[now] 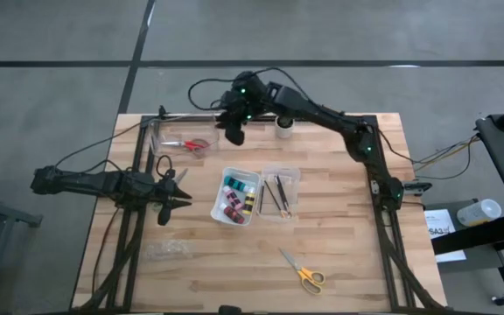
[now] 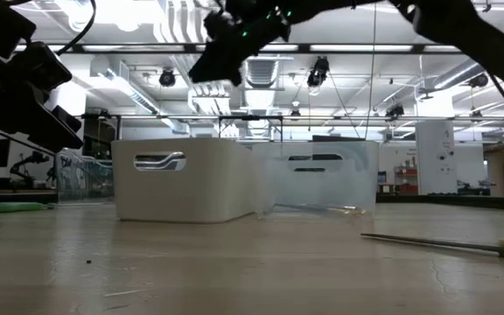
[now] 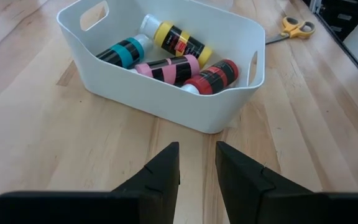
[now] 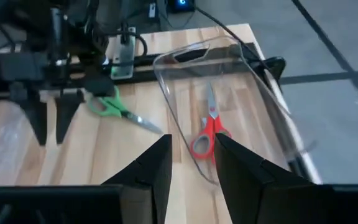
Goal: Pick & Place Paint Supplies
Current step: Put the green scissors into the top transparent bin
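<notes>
Several paint bottles lie in a white bin (image 3: 166, 102): teal (image 3: 122, 53), yellow (image 3: 176, 38), pink (image 3: 169, 68) and red (image 3: 213, 76). Thin dark brushes (image 1: 274, 194) lie in a clear tray beside it. Red-handled scissors (image 4: 207, 134) lie flat in a clear bin (image 4: 253, 74) at the far left. Green-handled scissors (image 4: 114, 107) rest on the table by the left arm, yellow-handled scissors (image 1: 304, 276) near the front edge. My right gripper (image 4: 194, 162) hovers open above the clear bin, nothing between its fingers. My left gripper (image 3: 197, 165) waits open, left of the white bin.
A small white cup (image 1: 284, 129) stands at the far edge, right of the right gripper (image 1: 233, 136). A crumpled clear bag (image 1: 169, 252) lies near the front left. Black frame rails run along the table's left and right sides. Bare wood lies at the front middle.
</notes>
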